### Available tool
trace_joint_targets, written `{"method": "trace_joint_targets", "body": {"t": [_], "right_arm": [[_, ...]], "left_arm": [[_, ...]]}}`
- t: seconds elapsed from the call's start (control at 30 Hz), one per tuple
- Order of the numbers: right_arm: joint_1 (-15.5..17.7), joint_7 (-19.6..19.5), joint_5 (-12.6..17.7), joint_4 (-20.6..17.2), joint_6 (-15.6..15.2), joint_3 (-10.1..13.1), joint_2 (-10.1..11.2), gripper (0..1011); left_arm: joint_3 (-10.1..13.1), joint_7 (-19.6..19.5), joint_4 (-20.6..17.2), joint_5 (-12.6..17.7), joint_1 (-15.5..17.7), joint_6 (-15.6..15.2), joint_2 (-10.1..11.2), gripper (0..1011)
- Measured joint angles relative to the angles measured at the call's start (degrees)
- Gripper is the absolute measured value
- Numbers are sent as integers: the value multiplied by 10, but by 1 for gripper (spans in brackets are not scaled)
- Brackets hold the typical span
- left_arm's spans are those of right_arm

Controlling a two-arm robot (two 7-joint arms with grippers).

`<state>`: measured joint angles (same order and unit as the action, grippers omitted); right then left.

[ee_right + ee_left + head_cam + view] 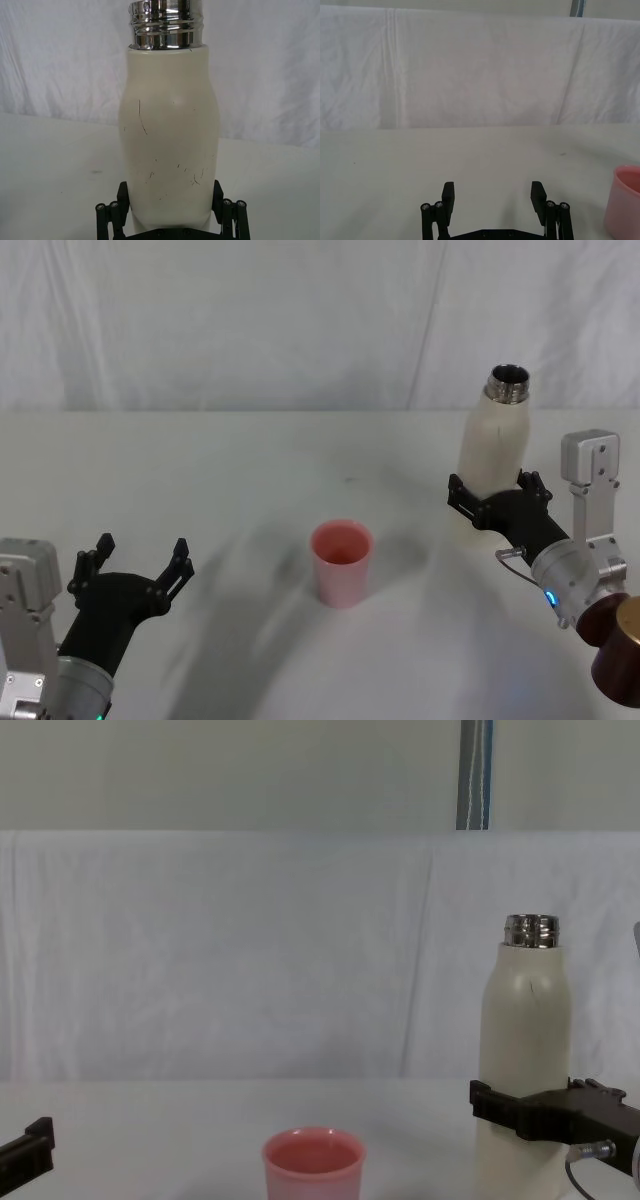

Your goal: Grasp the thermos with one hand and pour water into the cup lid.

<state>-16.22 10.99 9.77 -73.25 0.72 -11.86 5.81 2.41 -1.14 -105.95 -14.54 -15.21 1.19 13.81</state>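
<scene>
The thermos (492, 445) is a tall cream-white bottle with an open steel threaded neck, standing upright on the right side of the table. My right gripper (495, 492) is open around its lower body, one finger on each side. The right wrist view shows the thermos (170, 135) standing between the open fingers (123, 194). The cup lid (341, 562), a small pink cup, stands mouth up at the table's middle, left of the thermos (523, 1050). My left gripper (142, 552) stays open at the near left, well apart from the cup lid (624, 205).
White cloth hangs as a backdrop (250, 950) behind the table. A brown cylinder (620, 650) at the near right corner is part of my right arm. Bare tabletop lies between the cup lid and each gripper.
</scene>
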Motion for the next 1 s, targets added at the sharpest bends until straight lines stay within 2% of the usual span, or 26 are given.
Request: {"method": "trace_joint_targets", "body": {"t": [1.0], "right_arm": [[2, 0, 0, -2, 0, 0, 0, 1000]], "left_arm": [[0, 0, 0, 0, 0, 0, 0, 1001]]}}
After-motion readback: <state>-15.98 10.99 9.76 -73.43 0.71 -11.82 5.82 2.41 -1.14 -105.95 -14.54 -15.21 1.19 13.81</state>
